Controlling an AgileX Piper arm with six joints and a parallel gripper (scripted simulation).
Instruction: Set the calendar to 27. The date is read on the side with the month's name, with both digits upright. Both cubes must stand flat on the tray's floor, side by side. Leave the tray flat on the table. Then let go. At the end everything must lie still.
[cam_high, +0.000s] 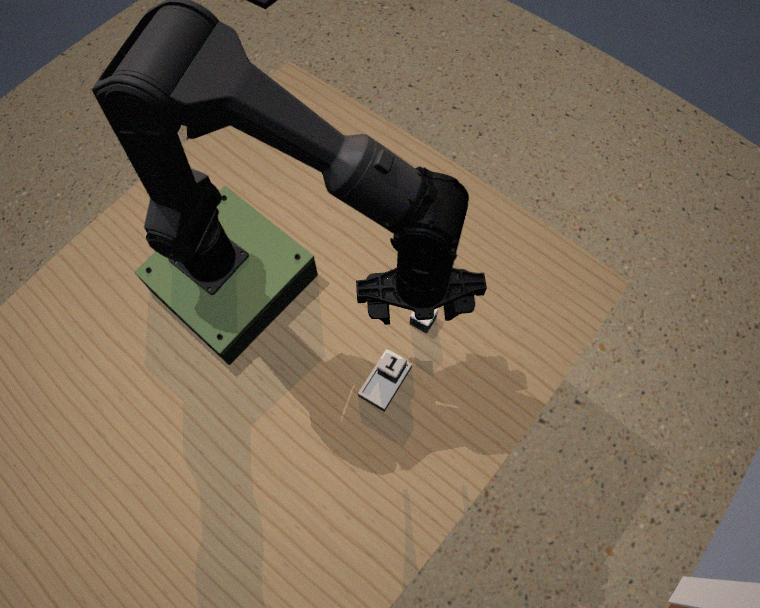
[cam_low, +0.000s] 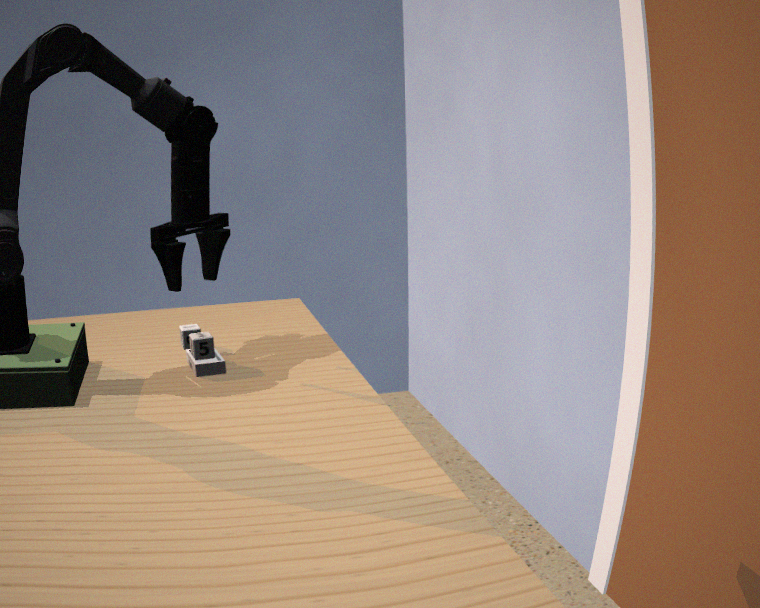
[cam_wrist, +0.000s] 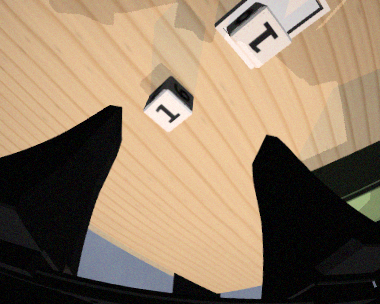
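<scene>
The small grey tray (cam_high: 384, 380) lies flat on the wooden table, and it also shows in the wrist view (cam_wrist: 275, 15). One white cube (cam_high: 392, 365) stands in its far half with a 1 on top; in the side view this cube (cam_low: 202, 347) shows a 5. The other half of the tray holds nothing. A second white cube (cam_high: 423, 320) sits on the table beyond the tray, with a 1 on top in the wrist view (cam_wrist: 169, 105). My gripper (cam_low: 190, 271) hangs high above this loose cube, fingers wide open and empty.
The arm's green base block (cam_high: 228, 272) stands on the table to the left of the tray. The table's right edge (cam_low: 354, 367) lies a short way beyond the tray.
</scene>
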